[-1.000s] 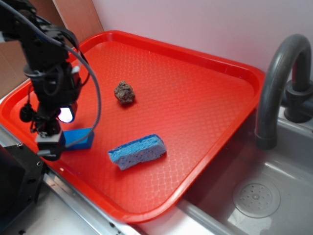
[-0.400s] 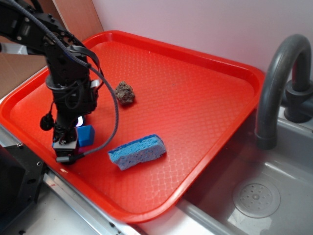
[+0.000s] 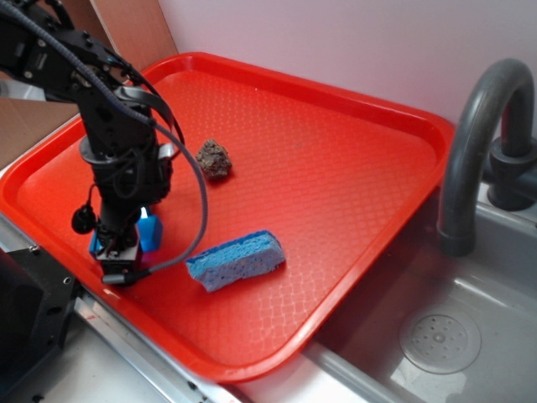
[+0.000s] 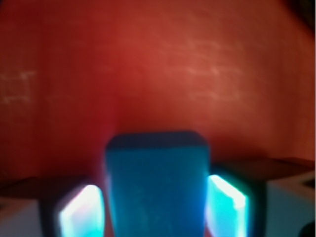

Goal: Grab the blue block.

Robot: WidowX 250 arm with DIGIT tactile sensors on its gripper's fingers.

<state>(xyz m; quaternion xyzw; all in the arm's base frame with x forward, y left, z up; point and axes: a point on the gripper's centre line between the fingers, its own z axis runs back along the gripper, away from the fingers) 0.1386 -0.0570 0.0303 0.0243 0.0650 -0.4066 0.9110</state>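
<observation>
Here the gripper (image 4: pixel 156 207) straddles the block (image 4: pixel 156 182) at the tray's (image 3: pixel 336 168) near-left edge, fingers (image 4: pixel 224 207) spread just wider than it, its long axis running away between them; sponge (image 3: pixel 235 259) and rock (image 3: pixel 213 158) lie beyond.

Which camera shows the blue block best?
The wrist view. The blue block fills the middle of that picture, sitting between the two fingers of the tool, though it is blurry. In the exterior view the arm hides most of the block; only a small blue piece shows.
</observation>
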